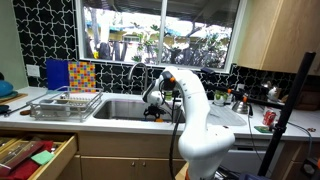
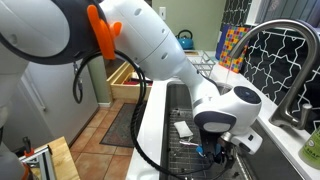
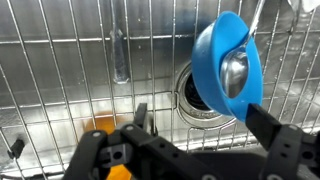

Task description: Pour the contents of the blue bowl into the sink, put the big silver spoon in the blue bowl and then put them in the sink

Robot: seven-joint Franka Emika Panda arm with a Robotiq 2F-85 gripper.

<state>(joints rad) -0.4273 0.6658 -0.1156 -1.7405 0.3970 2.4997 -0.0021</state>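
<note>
The blue bowl (image 3: 215,60) stands tipped on its edge on the wire grid inside the sink (image 3: 60,20), just right of the drain (image 3: 188,95). The big silver spoon (image 3: 236,70) lies in the bowl, its handle sticking up past the rim. In the wrist view my gripper (image 3: 195,112) is open, jaws spread wide. The left finger is clear of the bowl, and the bowl's lower rim rests at the right finger (image 3: 268,125). In both exterior views the gripper (image 1: 153,108) (image 2: 218,150) reaches down into the sink (image 1: 120,105).
An orange piece (image 3: 100,125) lies on the sink floor left of the gripper, and a silver utensil (image 3: 120,55) rests on the grid. A wire dish rack (image 1: 65,103) stands beside the sink. The faucet (image 1: 135,72) rises behind the basin.
</note>
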